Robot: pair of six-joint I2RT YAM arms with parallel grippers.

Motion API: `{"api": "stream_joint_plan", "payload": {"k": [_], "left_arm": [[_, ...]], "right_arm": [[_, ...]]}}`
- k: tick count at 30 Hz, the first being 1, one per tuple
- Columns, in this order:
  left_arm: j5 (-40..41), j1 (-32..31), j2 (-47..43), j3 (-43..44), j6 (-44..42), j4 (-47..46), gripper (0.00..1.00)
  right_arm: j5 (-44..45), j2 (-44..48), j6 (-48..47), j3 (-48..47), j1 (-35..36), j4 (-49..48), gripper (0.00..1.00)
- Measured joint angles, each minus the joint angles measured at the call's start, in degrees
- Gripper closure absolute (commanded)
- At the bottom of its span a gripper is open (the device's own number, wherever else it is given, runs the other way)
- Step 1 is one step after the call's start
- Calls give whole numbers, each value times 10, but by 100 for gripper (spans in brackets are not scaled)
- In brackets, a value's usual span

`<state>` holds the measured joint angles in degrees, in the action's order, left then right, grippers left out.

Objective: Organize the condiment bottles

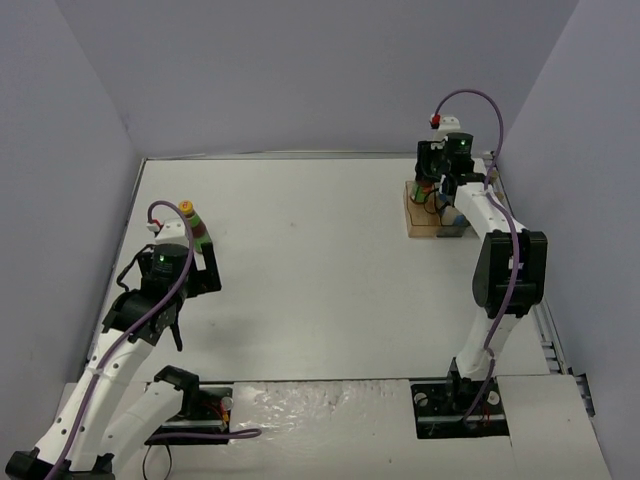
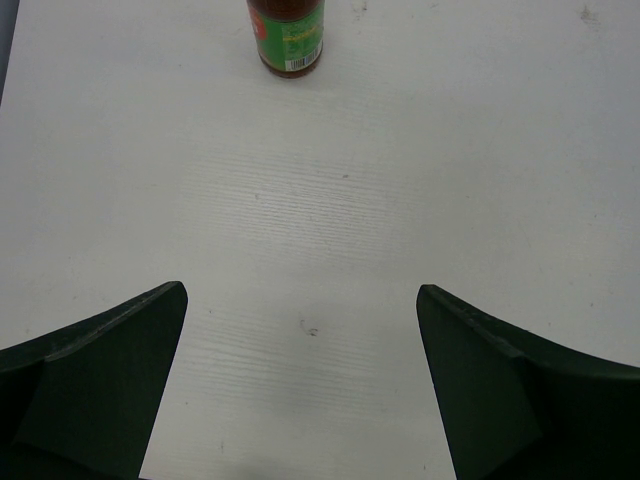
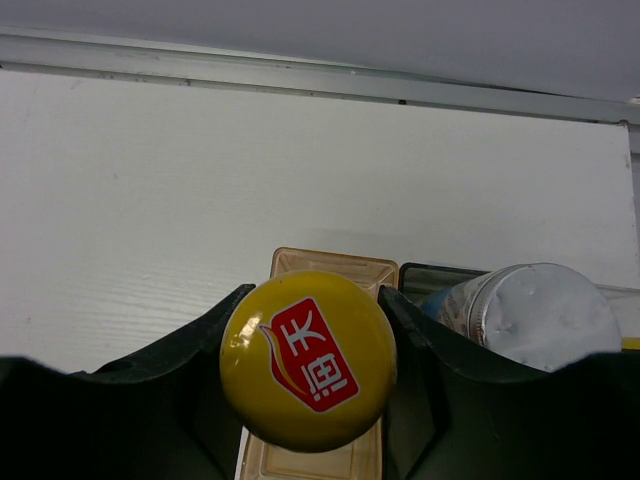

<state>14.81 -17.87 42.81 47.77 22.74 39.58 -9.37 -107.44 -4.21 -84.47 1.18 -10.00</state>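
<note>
A dark bottle with a yellow cap and red-green label (image 1: pixel 192 224) stands alone on the white table at the left. It shows at the top edge of the left wrist view (image 2: pixel 287 40). My left gripper (image 1: pixel 172 285) (image 2: pixel 300 380) is open and empty over bare table, short of that bottle. My right gripper (image 1: pixel 436 186) (image 3: pixel 310 350) is shut on the second yellow-capped bottle (image 3: pixel 308 360), holding it over the orange compartment (image 3: pixel 335 265) of the tray (image 1: pixel 420 222). A silver-topped cylinder (image 3: pixel 540 315) stands in the grey compartment beside it. The other bottles are hidden.
The tray sits at the far right, close to the back wall and right wall. Grey walls enclose the table on three sides. The right arm's upper link (image 1: pixel 510 270) hangs over the right side of the table.
</note>
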Motion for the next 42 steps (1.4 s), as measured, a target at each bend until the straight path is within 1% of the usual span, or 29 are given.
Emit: {"api": "stream_joint_plan", "payload": {"k": [10,15,18,20,22,27,30,33,34,35,36,39,42], "left_arm": [[-1,0,5,0,0,0,3],[-2,0,6,0,0,0,3],[-2,0,6,0,0,0,3],[-2,0,6,0,0,0,3],[-2,0,6,0,0,0,3],[-2,0,7,0,0,-1,3],[-2,0,9,0,0,-1,3],[-3,0,11,0,0,-1,3],[-4,0,11,0,0,-1,3],[-4,0,11,0,0,-1,3],[-4,0,11,0,0,-1,3],[-4,0,12,0,0,-1,3],[1,0,16,0,3,-3,3]], "right_arm": [[9,-58,1,-1,-1,-18,100],[12,-69,5,-3,-2,-41,100],[13,-69,10,-3,-3,-51,96],[14,-69,11,-3,-4,-56,89],[15,-69,12,-2,-5,-61,73],[15,-69,12,9,-5,-67,44],[15,-69,13,10,-5,-78,33],[15,-69,13,10,-5,-90,19],[15,-68,14,10,-5,-91,17],[15,-67,15,10,-5,-90,11],[15,-65,15,10,-5,-90,8],[18,-48,19,13,-5,-77,2],[22,-5,27,23,-5,-50,0]]}}
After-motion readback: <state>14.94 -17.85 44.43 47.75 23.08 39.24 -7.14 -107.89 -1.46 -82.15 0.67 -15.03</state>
